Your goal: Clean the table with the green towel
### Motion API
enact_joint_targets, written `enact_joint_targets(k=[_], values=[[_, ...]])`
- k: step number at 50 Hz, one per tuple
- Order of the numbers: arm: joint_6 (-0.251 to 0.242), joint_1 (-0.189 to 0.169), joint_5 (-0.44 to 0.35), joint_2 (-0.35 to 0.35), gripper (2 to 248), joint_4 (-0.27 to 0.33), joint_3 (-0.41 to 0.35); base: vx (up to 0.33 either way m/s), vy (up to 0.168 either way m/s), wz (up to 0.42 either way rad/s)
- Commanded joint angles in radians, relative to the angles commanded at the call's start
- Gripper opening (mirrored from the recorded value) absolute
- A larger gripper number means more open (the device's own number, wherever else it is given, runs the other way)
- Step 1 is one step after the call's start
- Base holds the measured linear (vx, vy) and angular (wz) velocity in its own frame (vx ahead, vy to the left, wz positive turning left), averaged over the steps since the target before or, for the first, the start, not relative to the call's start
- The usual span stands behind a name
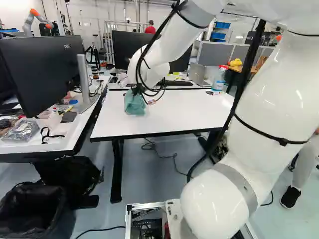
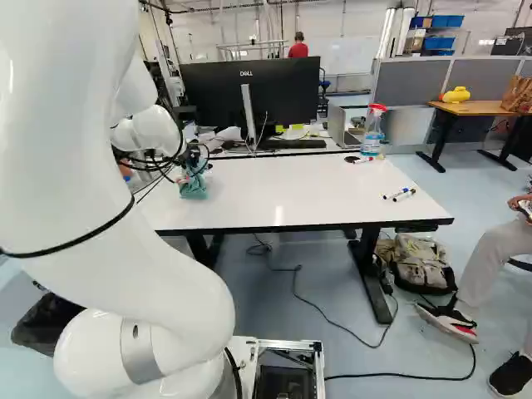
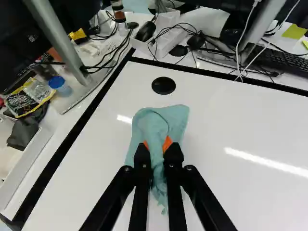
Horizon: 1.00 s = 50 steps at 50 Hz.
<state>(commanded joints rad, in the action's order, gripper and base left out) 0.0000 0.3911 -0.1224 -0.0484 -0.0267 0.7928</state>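
Note:
In the left base view my gripper is over the left part of the white table, with the green towel hanging below it. The wrist view shows the gripper shut on the towel, its orange pads pinching the cloth from both sides. Part of the towel spreads ahead of the fingers, and a crumpled end trails beneath them. Whether the cloth touches the tabletop, I cannot tell.
A spray bottle and several markers lie or stand on the table's right part. Cluttered desks with monitors adjoin it at the left and behind. Another robot stands far back.

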Motion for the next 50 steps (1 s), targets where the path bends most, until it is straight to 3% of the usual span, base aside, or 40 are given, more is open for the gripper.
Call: enact_joint_targets(k=[17,50], values=[[0.0,0.048,0.0,-0.024,38,0.0,0.025,0.0,0.0,0.0],[0.0,0.049,0.0,-0.058,38,0.0,0.028,0.0,0.0,0.0]])
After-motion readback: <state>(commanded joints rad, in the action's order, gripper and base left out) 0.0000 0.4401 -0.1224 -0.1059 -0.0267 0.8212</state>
